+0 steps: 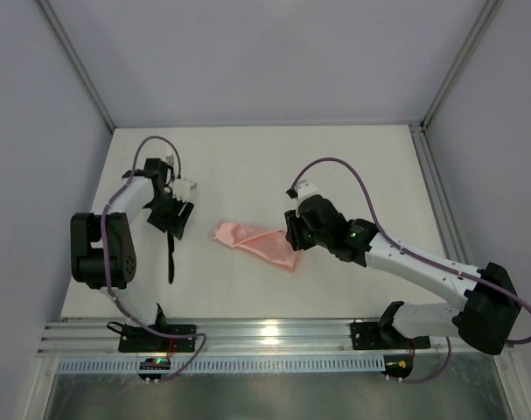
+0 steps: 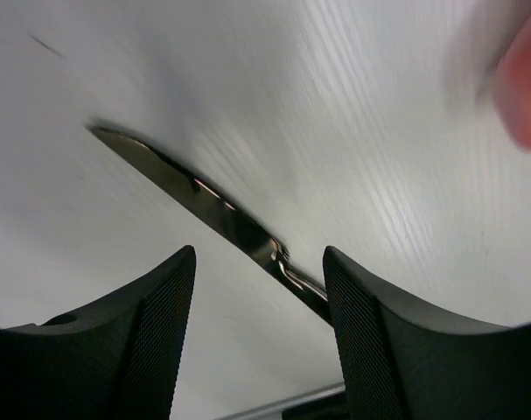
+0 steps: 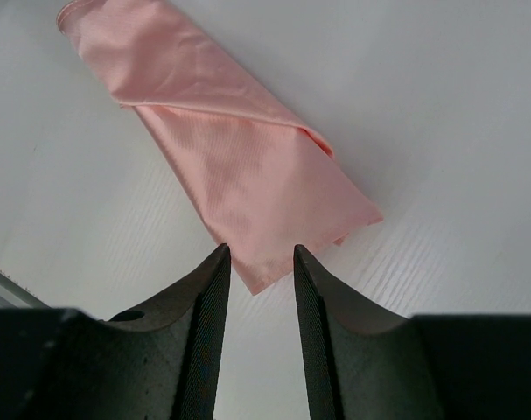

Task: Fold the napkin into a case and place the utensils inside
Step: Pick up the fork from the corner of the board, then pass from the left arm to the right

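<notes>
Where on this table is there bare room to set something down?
Bare: the far table strip behind the case, and the near strip between case and rail. Crowded: the middle, where the utensil, left arm and right arm flank the case.

One folded pink case (image 1: 255, 242) is lying mid-table, one black utensil (image 1: 171, 260) is showing at left, and two grippers are working: left gripper (image 2: 259, 254), right gripper (image 3: 261, 254).
</notes>
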Controlling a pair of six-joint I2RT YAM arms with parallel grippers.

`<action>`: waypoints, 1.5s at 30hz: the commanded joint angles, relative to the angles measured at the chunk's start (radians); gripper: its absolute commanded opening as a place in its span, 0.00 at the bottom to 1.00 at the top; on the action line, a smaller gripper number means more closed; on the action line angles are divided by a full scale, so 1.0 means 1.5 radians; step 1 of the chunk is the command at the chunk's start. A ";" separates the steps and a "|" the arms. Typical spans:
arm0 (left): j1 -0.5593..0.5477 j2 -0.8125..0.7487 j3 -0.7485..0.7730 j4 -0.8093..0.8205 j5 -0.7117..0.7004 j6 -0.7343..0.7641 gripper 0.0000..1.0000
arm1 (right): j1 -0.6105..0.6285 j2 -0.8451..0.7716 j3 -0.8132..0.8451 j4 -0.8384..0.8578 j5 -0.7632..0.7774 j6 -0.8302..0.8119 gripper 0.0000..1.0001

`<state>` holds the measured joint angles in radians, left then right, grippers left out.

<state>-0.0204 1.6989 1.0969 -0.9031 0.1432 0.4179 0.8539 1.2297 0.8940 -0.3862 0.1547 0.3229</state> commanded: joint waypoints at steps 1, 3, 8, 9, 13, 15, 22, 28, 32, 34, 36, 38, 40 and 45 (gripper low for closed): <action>0.033 0.028 0.133 0.088 0.042 -0.055 0.63 | -0.001 -0.007 0.004 0.008 0.009 -0.005 0.39; 0.035 0.062 0.200 0.125 0.041 -0.084 0.64 | -0.001 -0.002 0.004 0.008 0.014 -0.001 0.39; 0.035 0.263 0.388 0.116 0.014 -0.129 0.66 | -0.001 0.021 0.011 0.002 0.030 -0.002 0.40; 0.036 0.293 0.422 0.105 0.008 -0.129 0.66 | -0.001 0.025 0.012 -0.002 0.033 -0.003 0.40; 0.039 0.399 0.546 0.069 -0.001 -0.140 0.66 | -0.001 0.041 0.028 -0.012 0.038 -0.006 0.40; 0.039 0.446 0.593 0.031 -0.002 -0.137 0.65 | -0.002 0.046 0.030 -0.012 0.040 -0.005 0.40; 0.038 0.490 0.594 -0.008 0.018 -0.104 0.21 | -0.001 0.041 0.028 -0.013 0.041 0.003 0.40; 0.038 0.458 0.558 -0.009 0.074 -0.054 0.00 | -0.001 0.022 0.027 -0.025 0.050 0.002 0.40; 0.026 0.346 0.457 0.009 0.098 0.010 0.00 | -0.001 -0.009 0.026 -0.041 0.062 -0.009 0.40; 0.021 0.286 0.395 0.021 0.111 0.046 0.00 | -0.002 -0.033 0.029 -0.048 0.074 -0.021 0.42; -0.022 0.198 0.372 0.023 0.162 0.064 0.00 | -0.004 -0.049 0.031 -0.057 0.088 -0.031 0.43; -0.048 0.125 0.361 0.005 0.233 0.086 0.00 | -0.017 -0.070 0.029 -0.065 0.093 -0.031 0.44; -0.113 0.086 0.357 -0.011 0.254 0.111 0.00 | -0.035 -0.085 0.021 -0.069 0.095 -0.021 0.44; -0.323 0.052 0.354 -0.057 0.290 0.174 0.00 | -0.131 -0.145 0.007 -0.115 0.088 0.003 0.43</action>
<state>-0.3626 1.7908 1.6192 -0.9081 0.4648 0.5869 0.7212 1.0679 0.8944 -0.5072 0.2672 0.3077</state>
